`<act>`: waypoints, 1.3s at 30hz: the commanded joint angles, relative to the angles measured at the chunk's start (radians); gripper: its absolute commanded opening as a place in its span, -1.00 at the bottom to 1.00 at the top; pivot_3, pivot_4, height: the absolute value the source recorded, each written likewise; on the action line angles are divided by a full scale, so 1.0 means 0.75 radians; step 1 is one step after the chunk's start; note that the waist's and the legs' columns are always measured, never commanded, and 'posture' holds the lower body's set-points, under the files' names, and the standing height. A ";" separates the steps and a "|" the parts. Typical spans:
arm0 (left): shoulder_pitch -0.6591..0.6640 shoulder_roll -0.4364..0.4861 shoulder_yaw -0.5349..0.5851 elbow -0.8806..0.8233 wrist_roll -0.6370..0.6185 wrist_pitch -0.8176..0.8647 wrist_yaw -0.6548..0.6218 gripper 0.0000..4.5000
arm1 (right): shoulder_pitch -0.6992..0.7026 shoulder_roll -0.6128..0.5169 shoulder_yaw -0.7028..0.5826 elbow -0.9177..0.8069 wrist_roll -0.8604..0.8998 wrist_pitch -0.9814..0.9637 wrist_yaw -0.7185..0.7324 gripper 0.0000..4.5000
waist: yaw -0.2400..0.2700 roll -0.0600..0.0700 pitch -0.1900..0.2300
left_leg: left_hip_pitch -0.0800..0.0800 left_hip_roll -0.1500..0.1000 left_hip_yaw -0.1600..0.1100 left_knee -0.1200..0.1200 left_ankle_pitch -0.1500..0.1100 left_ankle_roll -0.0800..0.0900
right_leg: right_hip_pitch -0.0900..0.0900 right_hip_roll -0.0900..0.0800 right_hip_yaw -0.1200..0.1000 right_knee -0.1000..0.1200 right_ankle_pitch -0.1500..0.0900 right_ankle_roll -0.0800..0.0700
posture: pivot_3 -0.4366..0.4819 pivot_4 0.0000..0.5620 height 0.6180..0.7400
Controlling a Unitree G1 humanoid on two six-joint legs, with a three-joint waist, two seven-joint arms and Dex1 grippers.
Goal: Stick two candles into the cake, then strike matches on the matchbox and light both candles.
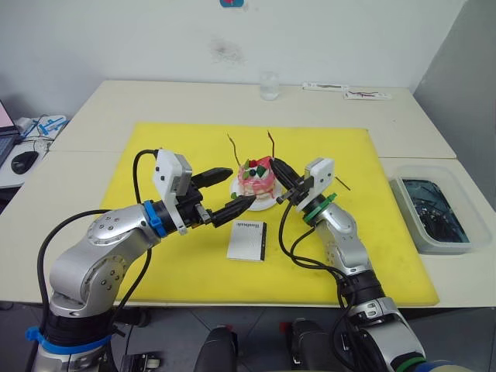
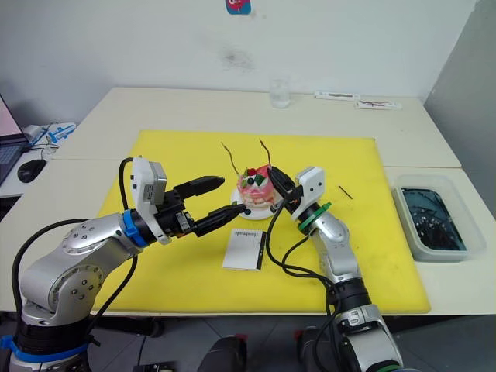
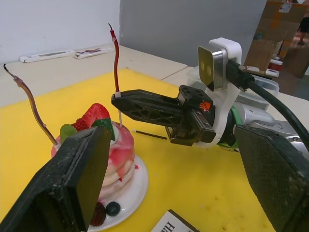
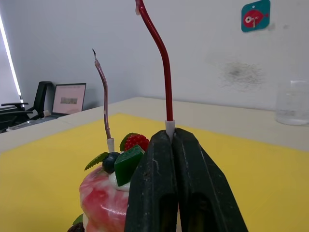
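— While both candles stand in the cake, where's the right gripper?
— At the cake's three o'clock, fingers pinched tight on the pale foot of the right candle. The left candle rises free at about ten o'clock on the top.
— And the left gripper?
— At the cake's eight o'clock, fingers spread wide, holding nothing; the lower tip is well higher than the plate.
— Matchbox?
— The matchbox lies flat on the yellow mat, at six o'clock from the cake, near it.
— Matches?
— One match lies on the mat at three o'clock, beyond the right gripper. A second I can't make out.
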 commanded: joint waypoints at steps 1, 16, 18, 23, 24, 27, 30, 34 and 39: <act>0.000 0.017 0.024 -0.028 -0.006 -0.030 -0.019 1.00 | -0.027 0.008 -0.016 0.017 -0.006 -0.052 -0.008 -0.99 | -0.002 0.000 0.000 | 0.000 0.000 0.000 0.000 0.000 0.000 | 0.000 0.000 0.000 0.000 0.000 0.000 | -0.05 -0.47 1.00; 0.010 0.034 0.011 -0.019 0.019 -0.043 -0.057 1.00 | -0.037 0.040 0.017 0.031 -0.018 -0.094 0.002 -0.99 | -0.011 0.000 0.000 | 0.000 0.000 0.000 0.000 0.000 0.000 | 0.000 0.000 0.000 0.000 0.000 0.000 | -0.05 -0.47 1.00; 0.011 0.034 0.010 -0.020 0.021 -0.044 -0.059 1.00 | -0.034 0.036 0.016 0.050 -0.023 -0.100 0.002 -0.99 | -0.013 0.000 0.000 | 0.000 0.000 0.000 0.000 0.000 0.000 | 0.000 0.000 0.000 0.000 0.000 0.000 | -0.05 -0.47 1.00; 0.011 0.030 0.007 -0.022 0.027 -0.046 -0.062 1.00 | -0.024 0.032 0.016 0.074 -0.031 -0.103 0.003 -0.99 | -0.016 0.000 0.000 | 0.000 0.000 0.000 0.000 0.000 0.000 | 0.000 0.000 0.000 0.000 -0.001 -0.001 | -0.05 -0.47 1.00; 0.011 0.029 0.006 -0.022 0.028 -0.046 -0.063 1.00 | -0.023 0.033 0.015 0.076 -0.032 -0.102 0.003 -0.99 | -0.016 0.000 0.000 | 0.000 0.000 0.000 0.000 0.000 0.000 | 0.000 0.000 0.000 0.000 -0.001 -0.001 | -0.05 -0.47 1.00; 0.014 0.029 0.003 -0.025 0.031 -0.046 -0.066 1.00 | -0.016 0.038 0.018 0.084 -0.036 -0.097 0.001 -0.99 | -0.017 0.000 0.000 | 0.000 0.000 0.000 0.000 0.000 0.000 | 0.000 0.000 0.000 0.000 -0.001 -0.001 | -0.05 -0.47 1.00; 0.017 0.029 0.000 -0.029 0.033 -0.046 -0.067 1.00 | -0.004 0.042 0.022 0.099 -0.042 -0.095 -0.003 -0.99 | -0.018 0.000 0.000 | 0.000 0.000 0.000 0.000 0.000 0.000 | 0.000 0.000 0.000 0.000 -0.001 -0.001 | -0.05 -0.47 1.00; 0.020 0.028 -0.003 -0.033 0.034 -0.046 -0.066 1.00 | 0.009 0.048 0.024 0.112 -0.051 -0.099 -0.003 -0.99 | -0.019 0.000 0.000 | 0.001 0.000 0.000 0.000 0.000 0.000 | 0.000 0.000 0.000 0.000 -0.001 -0.001 | -0.05 -0.47 1.00; 0.026 0.026 -0.007 -0.039 0.034 -0.046 -0.063 1.00 | 0.019 0.058 0.009 0.136 -0.049 -0.096 -0.026 -0.99 | -0.020 0.000 0.000 | 0.001 0.000 0.000 0.000 0.000 0.000 | 0.000 0.000 0.000 0.000 -0.001 -0.001 | -0.05 -0.47 1.00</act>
